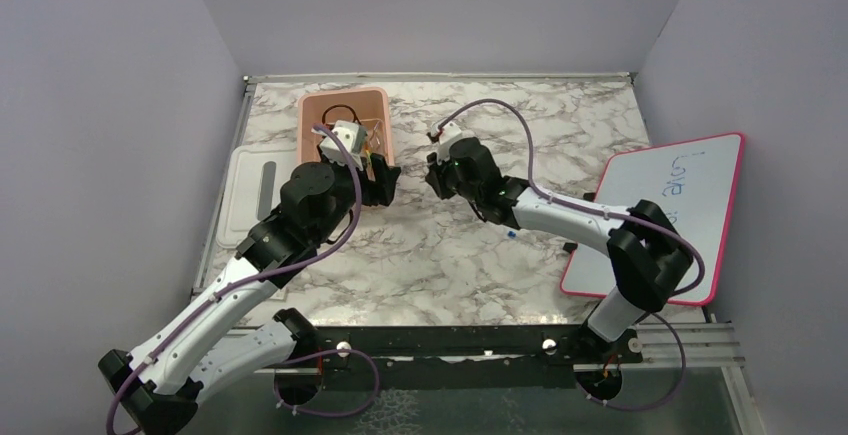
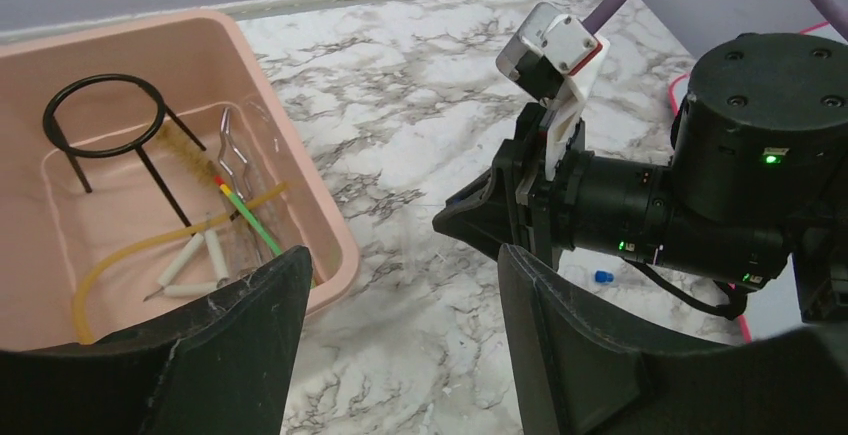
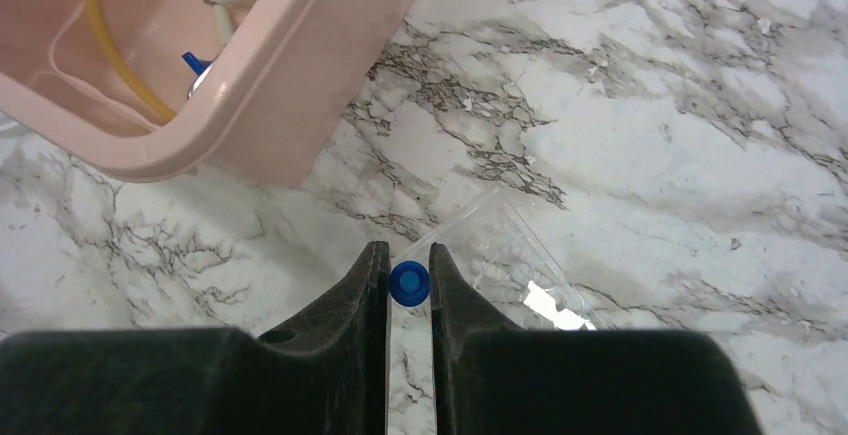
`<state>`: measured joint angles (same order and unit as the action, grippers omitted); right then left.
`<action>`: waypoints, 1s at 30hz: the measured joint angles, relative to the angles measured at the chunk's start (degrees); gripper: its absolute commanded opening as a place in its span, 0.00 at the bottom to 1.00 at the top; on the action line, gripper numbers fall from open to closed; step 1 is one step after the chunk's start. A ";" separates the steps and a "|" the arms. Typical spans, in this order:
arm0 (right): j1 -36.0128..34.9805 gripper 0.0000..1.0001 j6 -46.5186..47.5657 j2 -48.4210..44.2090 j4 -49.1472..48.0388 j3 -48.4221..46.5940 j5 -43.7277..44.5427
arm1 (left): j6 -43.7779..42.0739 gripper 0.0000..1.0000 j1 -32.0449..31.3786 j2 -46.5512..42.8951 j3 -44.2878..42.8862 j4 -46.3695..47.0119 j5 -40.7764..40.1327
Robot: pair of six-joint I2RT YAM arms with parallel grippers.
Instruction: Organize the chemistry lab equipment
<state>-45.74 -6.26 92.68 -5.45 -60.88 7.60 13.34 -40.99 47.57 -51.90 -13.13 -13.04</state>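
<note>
One blue cap point(image 3: 409, 284) pinched in my right end effector point(image 3: 409, 273); left end effector point(image 2: 400, 265) wide.
A shallow pinch may drop it outside the pink tub point(image 3: 300, 85).

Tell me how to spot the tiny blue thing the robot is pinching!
Look for the pink tub on the marble table. Just outside its corner, the right pincer is shut on a round blue cap. Unlike the blue bit inside the tub, this one sits between two black fingers.
</note>
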 measured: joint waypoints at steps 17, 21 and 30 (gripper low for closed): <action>-0.35 0.06 2.45 4.39 -6.64 3.91 -2.12 | 1.46 0.67 0.00 -0.83 0.11 -2.10 -5.75; -0.33 0.07 3.78 5.22 -8.15 4.09 -2.56 | 1.49 0.67 0.00 -0.92 0.11 -2.34 -5.95; -0.35 0.09 6.38 7.32 -8.63 4.20 -2.56 | 1.68 0.67 0.00 -0.92 0.15 -2.47 -6.16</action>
<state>-46.09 0.12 100.01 -14.09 -56.69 5.04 15.03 -40.99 46.65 -51.75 -15.59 -19.20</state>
